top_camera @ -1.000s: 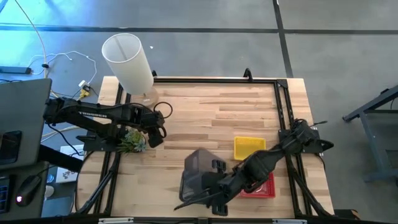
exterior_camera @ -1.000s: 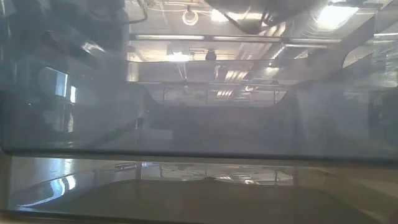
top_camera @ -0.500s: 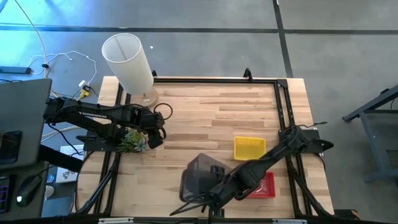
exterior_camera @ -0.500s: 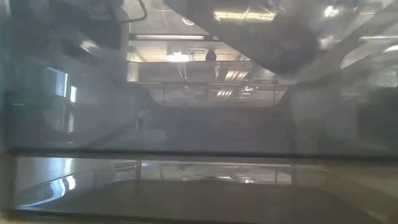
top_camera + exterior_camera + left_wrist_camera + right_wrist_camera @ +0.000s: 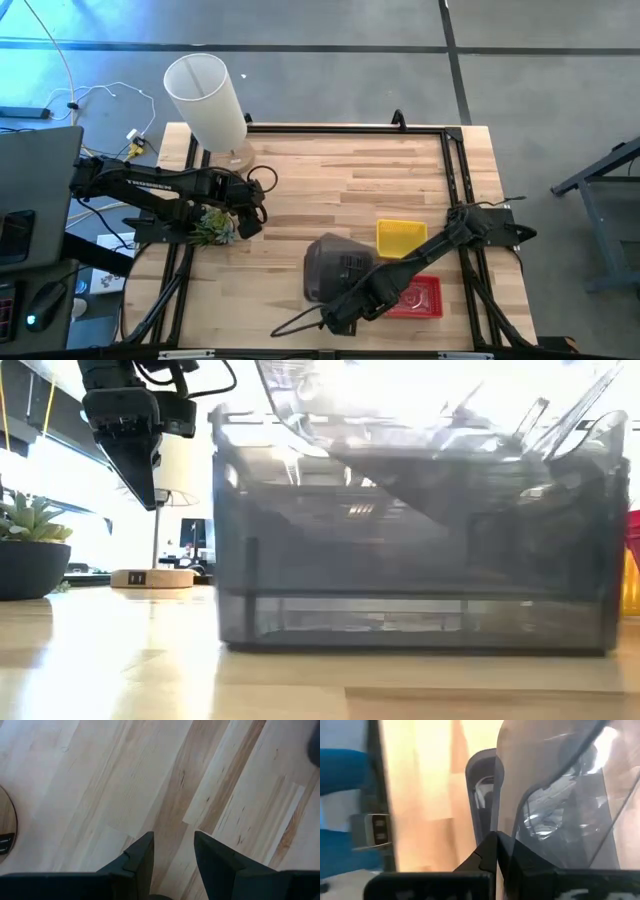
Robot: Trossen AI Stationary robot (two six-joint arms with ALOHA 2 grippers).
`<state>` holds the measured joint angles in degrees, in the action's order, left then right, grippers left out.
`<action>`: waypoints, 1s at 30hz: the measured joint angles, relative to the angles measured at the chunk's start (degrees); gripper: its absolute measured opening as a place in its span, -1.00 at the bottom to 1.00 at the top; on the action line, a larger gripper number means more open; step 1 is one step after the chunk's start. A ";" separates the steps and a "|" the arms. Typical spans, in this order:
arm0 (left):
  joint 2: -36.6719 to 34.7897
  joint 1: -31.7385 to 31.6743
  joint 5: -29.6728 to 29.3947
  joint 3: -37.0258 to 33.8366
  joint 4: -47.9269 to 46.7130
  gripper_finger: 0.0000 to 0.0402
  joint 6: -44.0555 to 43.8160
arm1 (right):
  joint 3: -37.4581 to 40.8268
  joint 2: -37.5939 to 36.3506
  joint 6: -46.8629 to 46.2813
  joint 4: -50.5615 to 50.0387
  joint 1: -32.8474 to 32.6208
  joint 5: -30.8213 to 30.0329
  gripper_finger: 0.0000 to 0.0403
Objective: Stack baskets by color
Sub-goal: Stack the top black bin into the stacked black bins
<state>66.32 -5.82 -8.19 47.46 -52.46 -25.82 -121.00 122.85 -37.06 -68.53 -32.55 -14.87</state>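
From above we see the right gripper (image 5: pixel 335 318) low over the near edge of the table (image 5: pixel 330 190), its arm reaching diagonally across from the right side. Its fingers (image 5: pixel 492 852) are pressed together on the thin wall of a smoky grey basket (image 5: pixel 555 795), which shows tilted in the right wrist view, with the rim of another grey basket (image 5: pixel 477 800) just behind it. In the high view the grey baskets (image 5: pixel 335 268) sit as one dark mass near the middle of the table's front half, and we cannot tell from there how many are nested. The low view shows a grey basket (image 5: pixel 415 585) resting flat on the wood, with the tilted one (image 5: pixel 430 425) leaning into its top. A yellow basket (image 5: pixel 401 238) lies just to the right of the grey ones, and a red basket (image 5: pixel 420 297) sits nearer the front edge, partly under the right arm; how many lie in each we cannot tell. The left gripper (image 5: pixel 252 215) hangs above the left part of the table, well apart from the baskets, beside a small potted plant (image 5: pixel 212 226); its fingers (image 5: pixel 142 857) stand apart with only bare wood between them. A tall white cylinder (image 5: pixel 205 100) stands at the far left corner.
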 joint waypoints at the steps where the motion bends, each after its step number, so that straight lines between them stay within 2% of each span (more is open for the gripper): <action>1: 0.00 0.00 -0.06 0.00 0.01 -0.37 0.04 | -0.01 0.30 0.00 -0.65 0.28 -0.44 -1.00; 13: 0.00 0.00 -0.17 0.00 0.01 -0.37 0.48 | -0.01 1.77 4.99 -5.75 3.59 -0.86 -1.00; 30: 0.00 0.00 -0.15 0.00 0.01 -0.37 0.49 | -0.10 5.83 10.56 -10.27 7.02 4.91 -1.00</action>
<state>66.32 -5.82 -8.34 47.46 -52.45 -25.33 -121.10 128.68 -26.50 -78.80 -25.54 -9.96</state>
